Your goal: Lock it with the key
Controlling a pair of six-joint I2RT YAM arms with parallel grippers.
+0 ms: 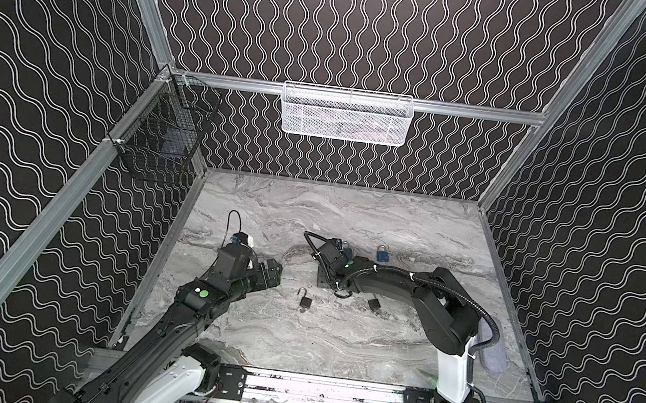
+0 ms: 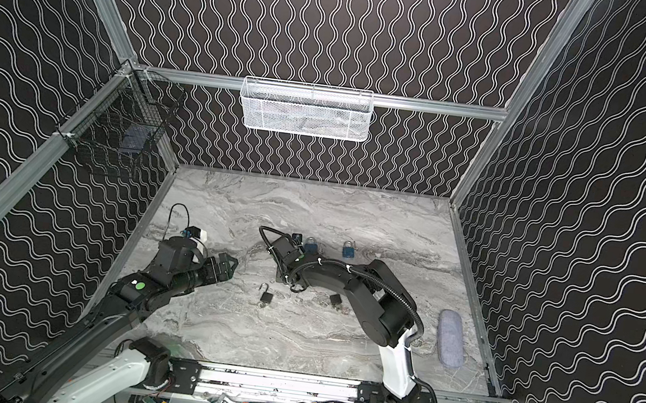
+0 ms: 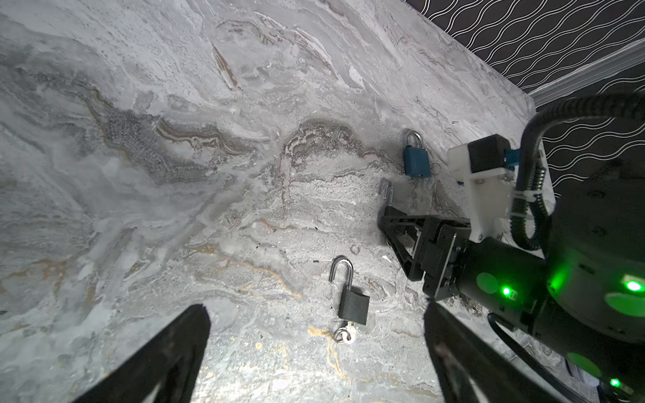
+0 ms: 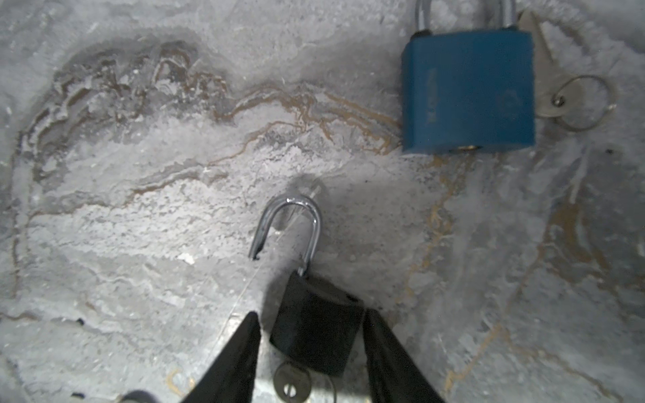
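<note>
Several padlocks: at least two blue and two black ones lie about the middle of the tabletop (image 1: 337,346); none is near a corner.
Task's thing: the black padlock (image 4: 316,331) lies near the middle of the tabletop, under the right wrist, so both top views hide it.
Shackle: its shackle (image 4: 296,223) is swung out of the body, so this lock is not yet closed.
Key: the key (image 4: 291,383) shows at the bottom end of the body and seems to sit in the keyhole, but the spot is dark.
Right gripper: the right gripper (image 4: 310,315) has one finger on each side of the body. One finger (image 4: 384,349) seems to touch it; beside the other a thin strip of tabletop shows. Whether it pinches already, I cannot tell.
Why this hold: taking the body by its sides leaves shackle and key free for pressing and turning.
Left gripper: the left gripper (image 1: 274,274) is spread wide and holds nothing. It points at the locks from the left-edge side, probably to help.
Neighbours: a blue padlock (image 4: 467,90), shackle closed, lies just beyond, with a loose key (image 4: 555,97) beside it. A second black padlock (image 3: 354,303), also open, lies nearer the edge where the arms are mounted.
Risk: the body may turn when the fingers close.
</note>
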